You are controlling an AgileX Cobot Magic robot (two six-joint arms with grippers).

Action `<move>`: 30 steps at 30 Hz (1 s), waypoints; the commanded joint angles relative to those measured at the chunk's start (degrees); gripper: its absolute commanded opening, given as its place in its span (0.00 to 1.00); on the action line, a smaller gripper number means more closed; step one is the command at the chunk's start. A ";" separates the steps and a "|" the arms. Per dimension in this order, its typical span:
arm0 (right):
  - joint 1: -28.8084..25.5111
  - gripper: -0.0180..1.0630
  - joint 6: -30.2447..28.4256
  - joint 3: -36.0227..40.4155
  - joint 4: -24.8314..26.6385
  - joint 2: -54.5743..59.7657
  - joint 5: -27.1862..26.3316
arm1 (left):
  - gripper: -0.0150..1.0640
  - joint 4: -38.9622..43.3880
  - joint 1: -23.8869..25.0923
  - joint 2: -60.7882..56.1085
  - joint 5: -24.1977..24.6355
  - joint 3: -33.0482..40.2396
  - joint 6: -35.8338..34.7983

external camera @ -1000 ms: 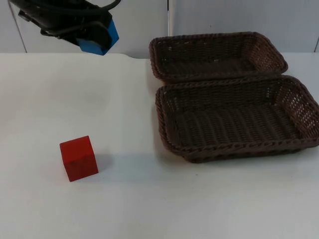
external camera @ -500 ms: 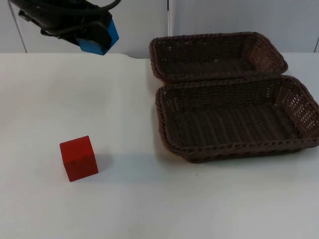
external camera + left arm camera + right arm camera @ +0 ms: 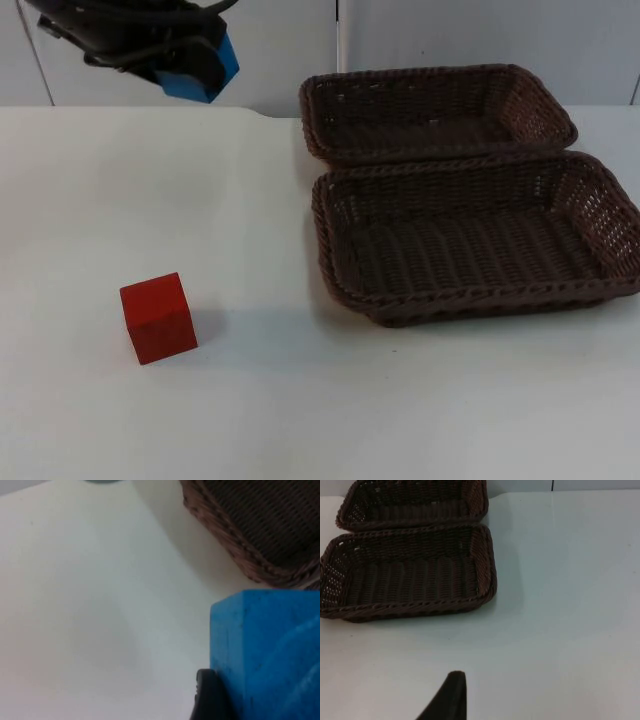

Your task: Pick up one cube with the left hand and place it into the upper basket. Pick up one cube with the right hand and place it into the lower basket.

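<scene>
Top view: up in the upper left of the frame, the left gripper point(image 3: 190, 62) high above the table point(image 3: 330, 400), fingers pinched tight on the blue cube point(image 3: 200, 72). Moved a tiny bit up and toward the right since half a second ago, so probably starting the carry to the baskets. Red cube point(image 3: 157, 317) sitting alone at the lower left of the frame, same spot as before, well apart from both baskets. Upper basket point(image 3: 437, 108) at the top right, lower basket point(image 3: 470, 240) just under it, rims touching, nothing inside either one.

Left wrist view: blue cube point(image 3: 270, 655) big and close, pressed against a black fingertip point(image 3: 210, 697). A corner of a basket point(image 3: 250, 535) past it, with white table between. Cube not over the basket yet, so more sideways travel needed before letting go.

Right wrist view: both baskets side by side, the lower basket point(image 3: 407, 572) nearer, the upper basket point(image 3: 415, 500) behind. One black fingertip point(image 3: 450, 695) low over bare table. Right gripper waiting, open. Red cube probably next for this arm.
</scene>
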 commanded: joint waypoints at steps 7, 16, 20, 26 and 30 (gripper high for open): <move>-0.31 0.99 -0.50 0.33 -0.11 -0.25 -0.24 | 0.01 -1.43 -4.42 6.98 1.52 -11.68 -0.41; -0.31 0.99 -0.50 0.33 -0.11 -0.25 -0.24 | 0.01 -1.43 -9.56 18.86 3.45 -28.17 -1.14; -0.31 0.99 -0.50 0.33 -0.11 -0.25 -0.24 | 0.01 -1.43 -11.53 25.31 3.45 -36.34 -1.14; -0.31 0.99 -0.50 0.33 -0.11 -0.25 -0.24 | 0.01 -1.43 -12.18 32.88 2.97 -44.36 -3.00; -0.31 0.99 -0.50 0.33 -0.11 -0.25 -0.24 | 0.01 -1.43 -12.18 36.02 1.78 -46.29 -3.82</move>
